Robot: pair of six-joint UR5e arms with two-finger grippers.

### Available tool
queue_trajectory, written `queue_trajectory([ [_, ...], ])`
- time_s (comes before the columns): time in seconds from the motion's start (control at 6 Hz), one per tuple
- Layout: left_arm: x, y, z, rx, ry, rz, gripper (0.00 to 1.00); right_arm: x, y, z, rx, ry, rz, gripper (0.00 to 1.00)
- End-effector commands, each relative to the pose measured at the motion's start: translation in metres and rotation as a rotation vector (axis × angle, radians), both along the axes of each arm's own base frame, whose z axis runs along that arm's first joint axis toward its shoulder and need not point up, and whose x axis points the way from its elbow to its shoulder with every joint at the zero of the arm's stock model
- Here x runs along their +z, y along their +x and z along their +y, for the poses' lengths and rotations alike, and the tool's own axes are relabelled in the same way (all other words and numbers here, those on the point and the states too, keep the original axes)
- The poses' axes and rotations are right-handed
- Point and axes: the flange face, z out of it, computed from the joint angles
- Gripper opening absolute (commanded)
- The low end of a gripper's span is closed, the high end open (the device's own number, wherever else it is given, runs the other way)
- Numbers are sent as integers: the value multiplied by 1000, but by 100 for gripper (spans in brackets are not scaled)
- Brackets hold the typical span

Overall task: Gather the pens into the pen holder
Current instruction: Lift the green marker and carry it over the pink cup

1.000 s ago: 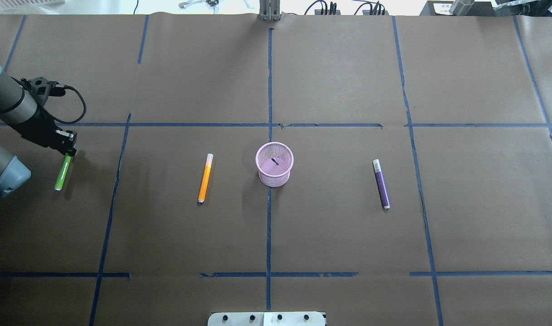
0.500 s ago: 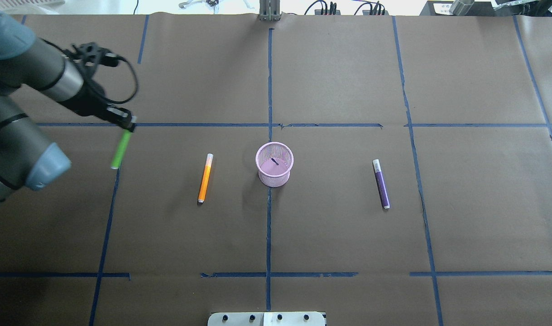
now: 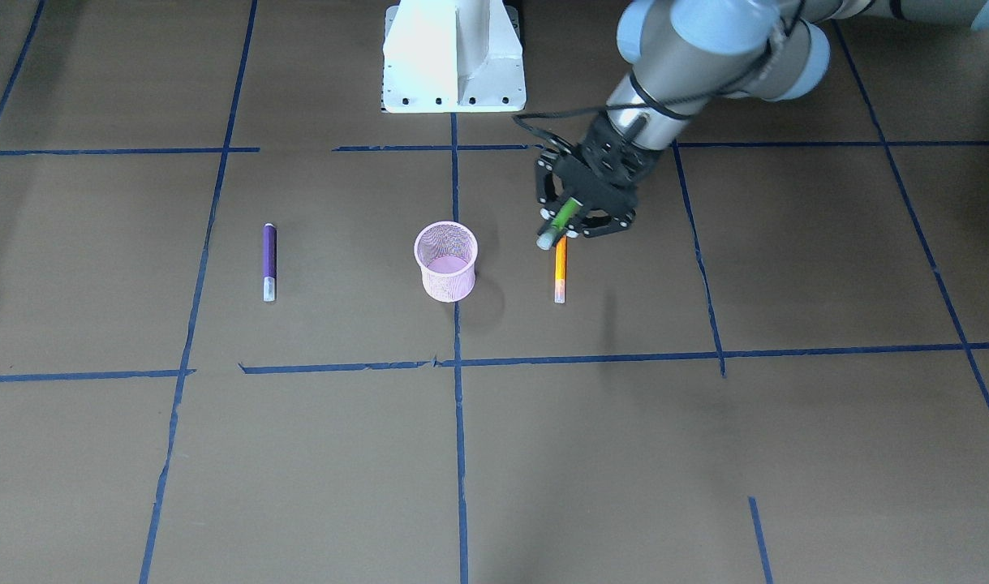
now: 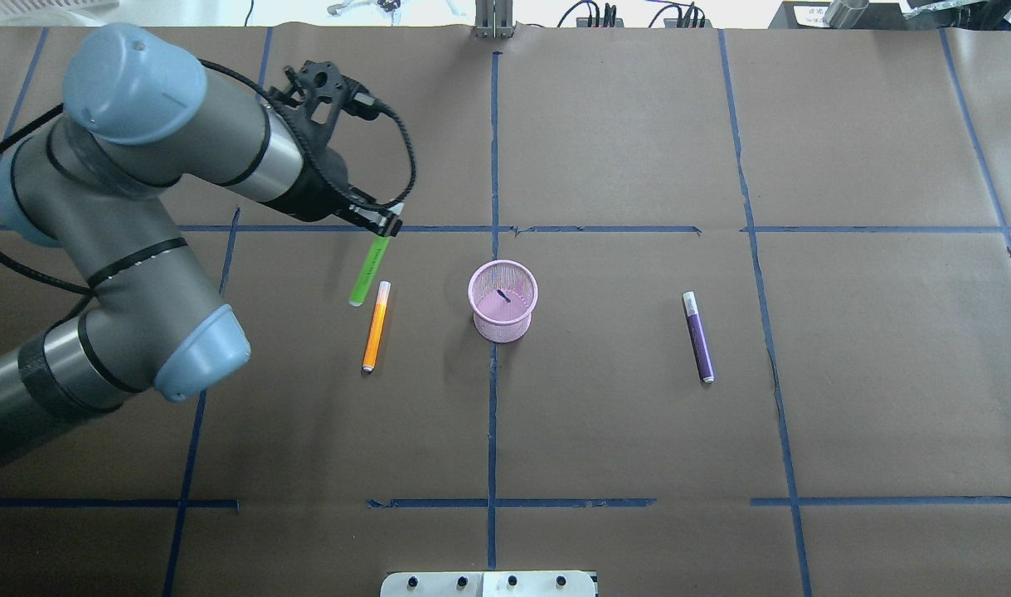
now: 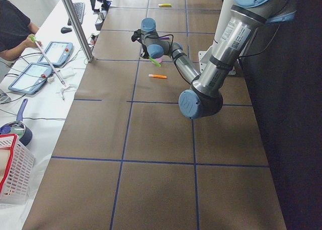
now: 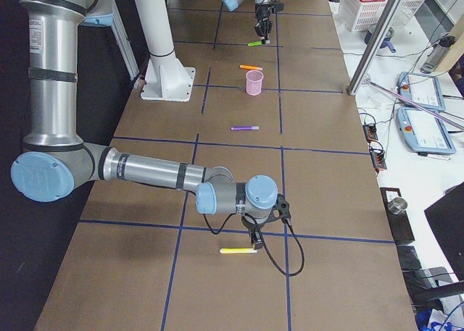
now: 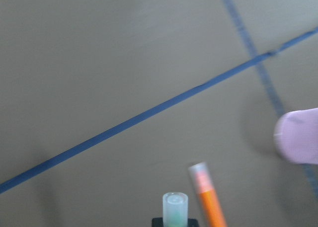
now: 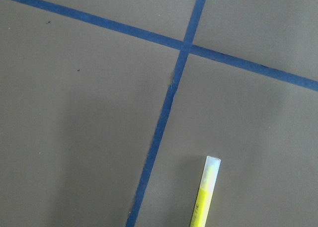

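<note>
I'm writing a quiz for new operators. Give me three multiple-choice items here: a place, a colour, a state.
1. Where is the orange pen? A inside the pen holder; B on the table, on the robot's left of the holder; C held in the air.
2. Which colour of pen does the left gripper hold? A purple; B green; C orange.
3. How is the pen holder? A upright; B tipped over; C lifted.
Key: B, it lies flat beside the holder; B, the green pen hangs from it; A, its open mouth faces up.
</note>
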Motion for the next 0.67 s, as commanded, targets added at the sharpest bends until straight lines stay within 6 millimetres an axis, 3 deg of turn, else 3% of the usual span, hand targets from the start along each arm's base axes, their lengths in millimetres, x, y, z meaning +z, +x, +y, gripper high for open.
queue_trajectory([
  [0.0, -27, 61, 63, -238, 159, 109, 0, 0, 0, 1, 1, -3, -2, 100],
  [0.17, -34, 84, 90, -351, 208, 160, 0, 1, 0, 1, 1, -4, 0, 100],
  [0.5, -34, 97, 89, -377, 210, 149, 0, 6, 0, 2, 1, -15, 1, 100],
])
